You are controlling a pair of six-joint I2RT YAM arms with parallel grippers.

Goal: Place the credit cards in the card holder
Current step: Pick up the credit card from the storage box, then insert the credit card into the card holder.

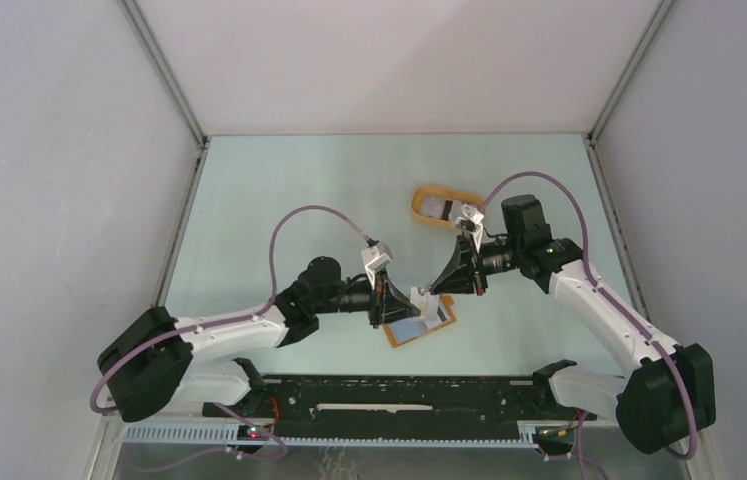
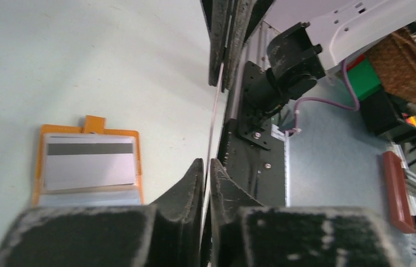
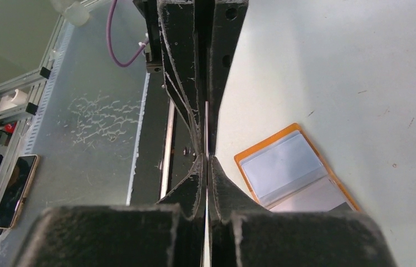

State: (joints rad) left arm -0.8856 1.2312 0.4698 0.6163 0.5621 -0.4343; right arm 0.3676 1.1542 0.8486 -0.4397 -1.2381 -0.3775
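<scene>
Presently left hand (image 2: pixel 206 169) and right hand (image 3: pixel 206 162) both clamp one credit card (image 2: pixel 214 114), edge-on over the open card holder (image 2: pixel 94 123) on the counter (image 2: pixel 55 55); likely light, stiff, slick, so grip the flat faces near an end.

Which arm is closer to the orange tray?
Right. The right arm passes just beside the orange tray; the left arm is nearer the front, to its left.

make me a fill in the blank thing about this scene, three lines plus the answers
The left gripper and right gripper both pinch the same thin ____.
The wallet lies ____ on the table.
The second card, tucked in it, shows a dark ____.
Missing: card; open; stripe.
</scene>
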